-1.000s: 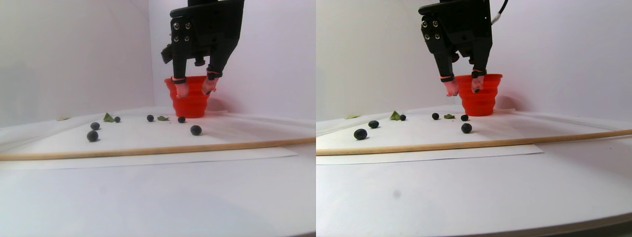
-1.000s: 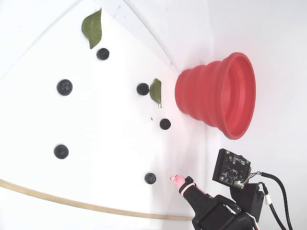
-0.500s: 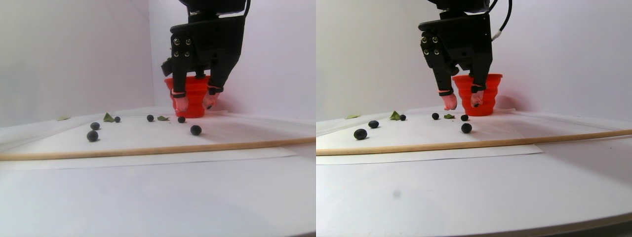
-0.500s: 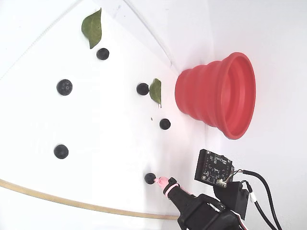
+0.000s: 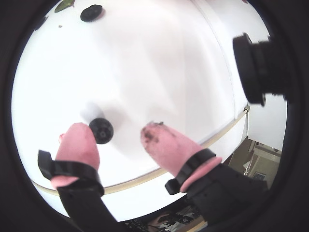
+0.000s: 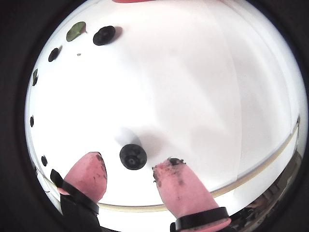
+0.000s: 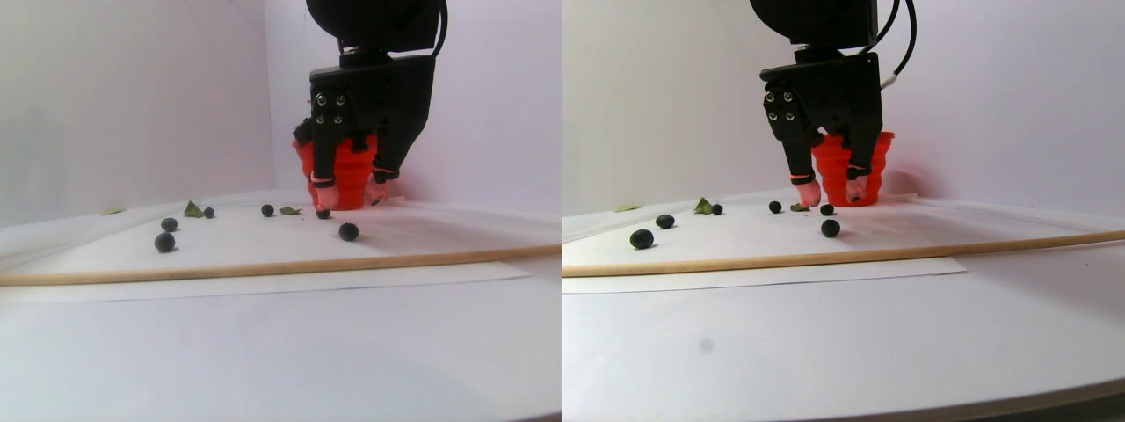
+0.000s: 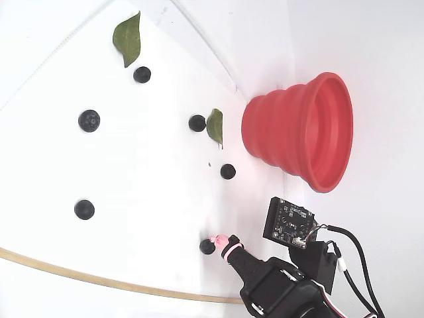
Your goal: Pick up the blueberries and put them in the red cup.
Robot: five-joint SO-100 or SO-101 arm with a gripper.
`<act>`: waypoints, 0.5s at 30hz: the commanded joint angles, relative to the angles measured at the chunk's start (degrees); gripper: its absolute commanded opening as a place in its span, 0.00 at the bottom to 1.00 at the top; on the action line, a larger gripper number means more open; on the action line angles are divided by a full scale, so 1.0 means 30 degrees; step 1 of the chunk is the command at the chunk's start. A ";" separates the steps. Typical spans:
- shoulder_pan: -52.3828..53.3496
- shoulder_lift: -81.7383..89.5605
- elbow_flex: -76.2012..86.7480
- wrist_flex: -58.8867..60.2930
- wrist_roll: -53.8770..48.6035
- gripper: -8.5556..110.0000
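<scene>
End effector (image 6: 129,170) is spread open low over the white surface (image 6: 193,87), its pink fingertips (image 6: 89,171) on either side of one blueberry (image 6: 133,156), not gripping it. In the fixed view that berry (image 8: 207,246) sits just beside a pink tip. Five other blueberries (image 8: 89,120) are scattered around, plus two green leaves (image 8: 128,38). The red cup (image 8: 301,132) stands near a wall, with one leaf and berry close by. A wooden stick (image 7: 264,265) lies across the front.

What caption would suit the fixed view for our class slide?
Open gripper descends with pink-tipped fingers around a blueberry, near the red cup.
</scene>
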 commanded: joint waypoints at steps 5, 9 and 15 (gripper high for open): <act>-0.0146 -0.0615 -0.1377 -0.0850 0.0293 0.24; -0.0176 -0.1084 -0.1553 -0.1055 0.0439 0.24; -0.0176 -0.1787 -0.1816 -0.1377 0.0645 0.24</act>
